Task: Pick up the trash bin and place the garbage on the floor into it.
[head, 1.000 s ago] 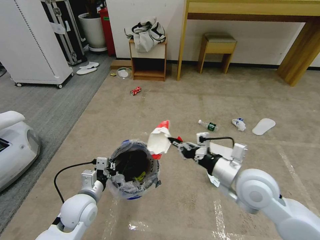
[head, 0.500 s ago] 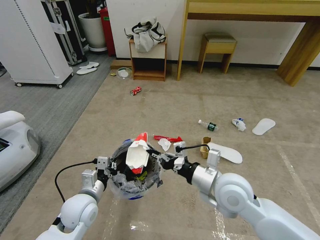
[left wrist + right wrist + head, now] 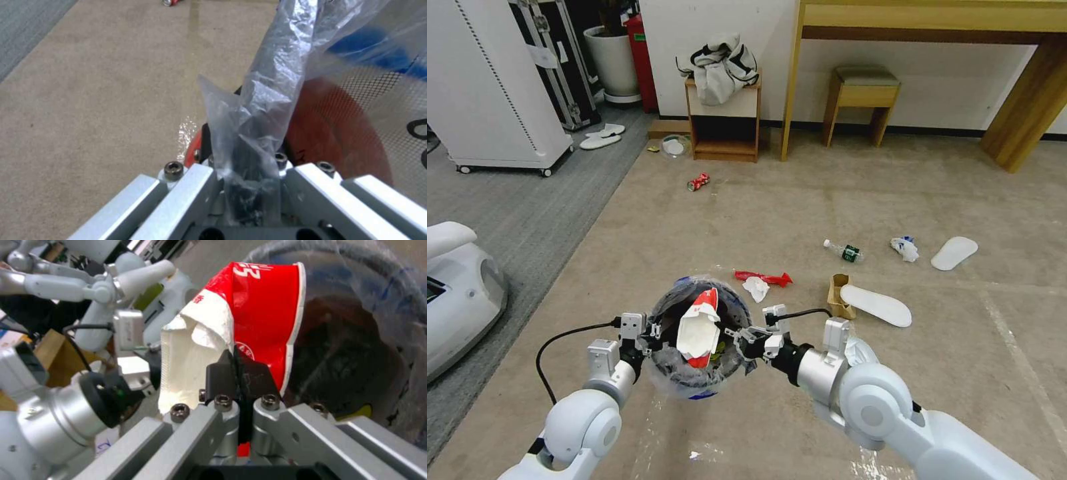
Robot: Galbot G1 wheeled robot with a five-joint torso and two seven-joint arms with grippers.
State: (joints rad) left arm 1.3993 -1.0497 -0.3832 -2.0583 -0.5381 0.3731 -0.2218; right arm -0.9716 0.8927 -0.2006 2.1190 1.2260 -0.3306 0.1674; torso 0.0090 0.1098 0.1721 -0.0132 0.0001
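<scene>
So the trash bin (image 3: 697,347) is held up off the floor (image 3: 800,200) at the bottom middle of the head view, blue and red outside, dark inside, with a crinkled clear plastic bag (image 3: 262,100) lining it and bunched over the rim. The left gripper (image 3: 650,331) sits at the bin's 9 o'clock edge, clamped tight on the rim with the bag pinched in between. In the left wrist view you can see the plastic running right down between its fingers (image 3: 186,186).

Inside the bin mouth there's a crumpled red and white paper cup (image 3: 697,327), standing mostly upright and leaning a bit. The right gripper (image 3: 737,333) reaches in from the bin's 3 o'clock side and has the cup's edge pinched between its black pads (image 3: 222,380). The right wrist view shows them closed flat on the cup wall. Something yellow-green (image 3: 712,355) is down at the bottom of the bin too, can't tell what it is.

Out on the beige carpet beyond the bin, at about 1 o'clock from it, a white tissue (image 3: 756,288) lies just beside a red wrapper (image 3: 764,276). Farther toward 2 o'clock there's a brown carton (image 3: 836,293) touching a flat white slipper (image 3: 876,305), then a green-label bottle (image 3: 845,251), a crumpled white and blue wad (image 3: 905,248) and a second slipper (image 3: 954,253). A crushed red can (image 3: 698,181) sits well off at 12 o'clock.
</scene>
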